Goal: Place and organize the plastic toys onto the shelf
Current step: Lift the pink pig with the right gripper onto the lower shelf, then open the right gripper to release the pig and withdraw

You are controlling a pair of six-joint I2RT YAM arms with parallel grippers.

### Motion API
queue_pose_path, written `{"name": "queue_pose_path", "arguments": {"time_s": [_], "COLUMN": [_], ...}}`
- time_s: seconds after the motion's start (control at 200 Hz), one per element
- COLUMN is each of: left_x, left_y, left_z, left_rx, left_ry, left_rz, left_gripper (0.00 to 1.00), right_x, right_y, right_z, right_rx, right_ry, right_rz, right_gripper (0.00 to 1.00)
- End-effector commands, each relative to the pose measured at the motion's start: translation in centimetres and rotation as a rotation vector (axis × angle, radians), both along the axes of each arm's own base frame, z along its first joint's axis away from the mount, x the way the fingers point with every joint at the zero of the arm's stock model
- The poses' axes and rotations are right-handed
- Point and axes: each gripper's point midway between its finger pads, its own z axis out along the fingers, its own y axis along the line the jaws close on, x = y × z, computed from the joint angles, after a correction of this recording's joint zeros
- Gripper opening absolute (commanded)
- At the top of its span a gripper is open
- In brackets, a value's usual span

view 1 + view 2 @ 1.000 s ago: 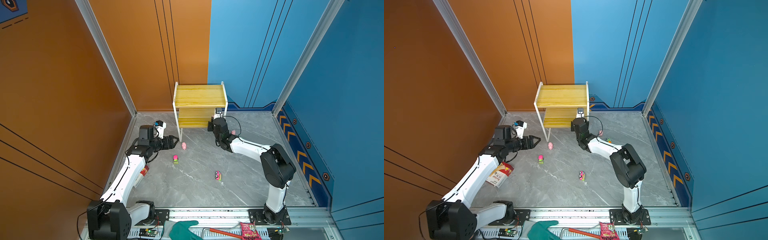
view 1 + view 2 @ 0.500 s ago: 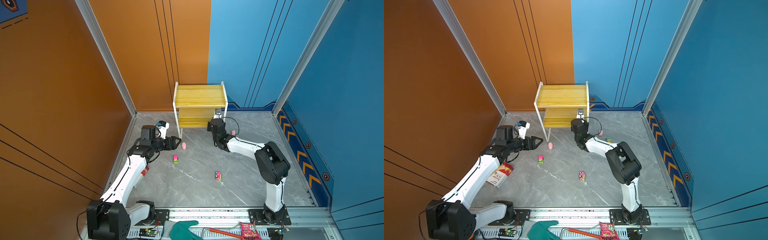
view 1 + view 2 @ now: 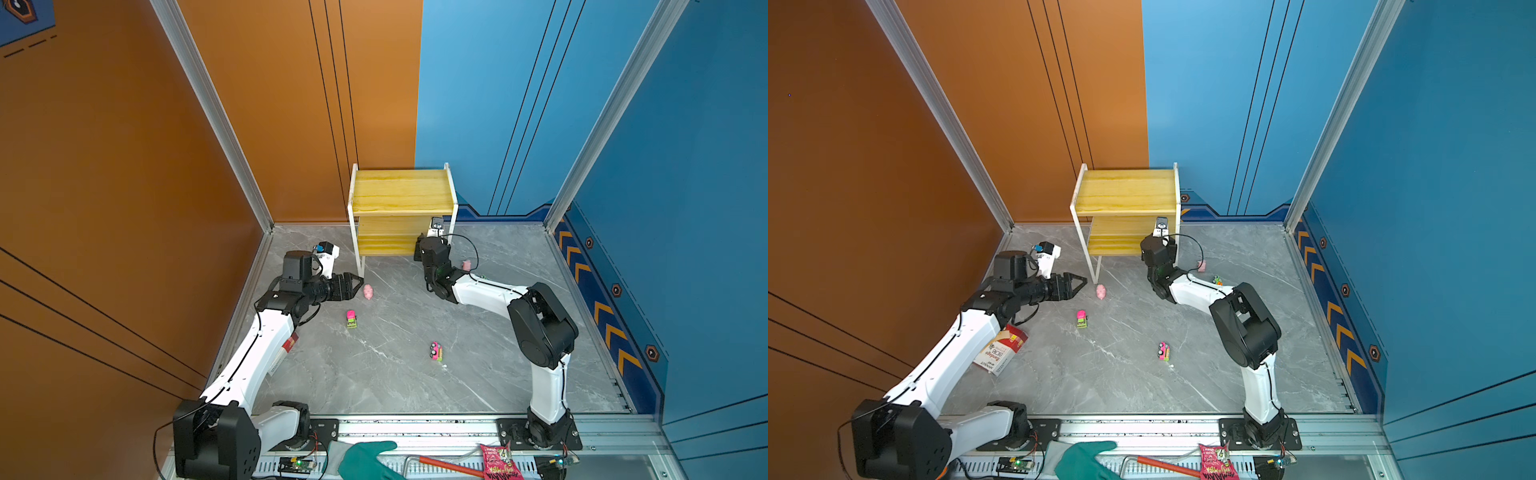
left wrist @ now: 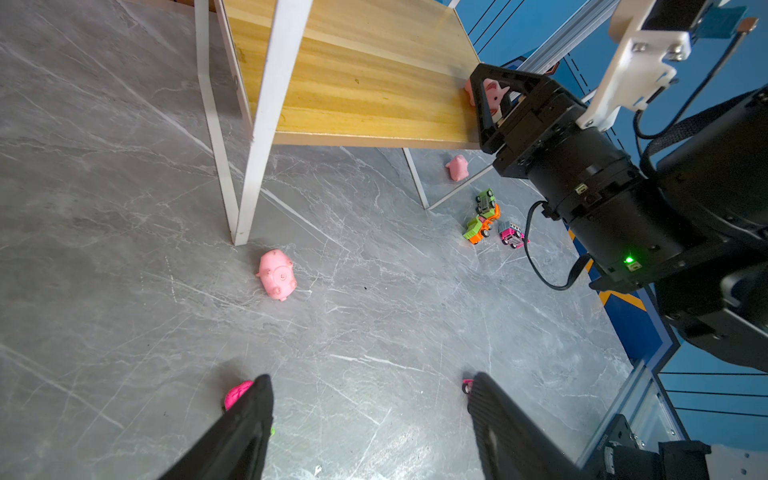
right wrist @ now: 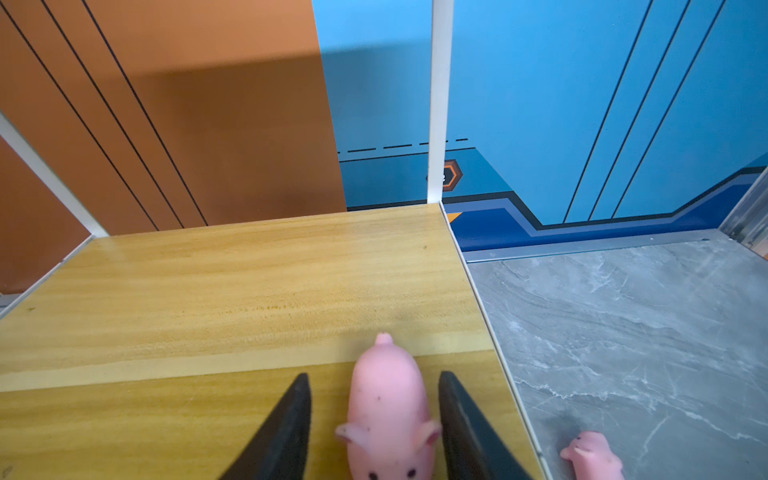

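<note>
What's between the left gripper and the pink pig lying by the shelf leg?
Nothing: only bare grey floor separates the left gripper from the pig, clearest in the left wrist view.

Shelf point(image 3: 401, 195): had yellow wood-grain boards and a white frame.
Shelf pig point(image 5: 388, 411): was pale pink with tiny dark specks.
Floor pig point(image 4: 276, 274): was pink.
Left truck point(image 3: 351, 319): was hot pink over lime green.
Middle truck point(image 3: 435, 351): was pink and yellow.
Truck cluster point(image 4: 480, 228): was green, orange and pink.
Floor point(image 3: 395, 386): was grey marble with white veins.
Walls point(image 3: 291, 104): were orange at 11 o'clock and blue at 1 o'clock, both black-lined.
Glove point(image 3: 365, 457): was teal, at 6 o'clock.
</note>
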Motion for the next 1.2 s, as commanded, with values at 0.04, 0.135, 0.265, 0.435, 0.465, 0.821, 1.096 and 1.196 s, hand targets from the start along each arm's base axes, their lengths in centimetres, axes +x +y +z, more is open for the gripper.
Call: {"name": "queue_pose_path", "arguments": {"time_s": [0.04,0.135,0.265,0.435,0.465,0.821,1.096,1.196], "left_x": [-0.1,-0.1,-0.1,0.0,0.1,0.6,0.8,0.8], "left_y": [0.1,0.2,0.3,0.7,0.8,2.0,2.6,2.7], "left_z": [-0.1,0.0,0.2,0.0,0.0,-0.6,-1.9,-2.7], "left_rx": [0.013,0.015,0.013,0.015,0.015,0.018,0.043,0.064], "left_ry": [-0.016,-0.020,-0.023,-0.017,-0.017,0.007,0.040,0.060], "left_rz": [0.003,0.009,0.015,0.032,0.037,0.090,0.125,0.136], "left_gripper": [0.77,0.78,0.79,0.80,0.79,0.80,0.81,0.81], "right_x": [-0.3,-0.9,-1.5,-2.3,-2.5,-5.3,-9.5,-11.1], "right_y": [0.1,0.4,0.8,1.2,1.2,1.8,3.7,5.2], "right_z": [3.0,3.8,4.8,5.5,5.6,4.2,1.7,0.1], "right_rx": [0.050,0.060,0.072,0.091,0.092,0.121,0.141,0.126], "right_ry": [-0.048,-0.057,-0.069,-0.060,-0.059,0.023,0.069,0.095], "right_rz": [0.010,0.028,0.049,0.083,0.086,0.165,0.297,0.386], "right_gripper": [0.61,0.66,0.70,0.71,0.71,0.72,0.72,0.72]}}
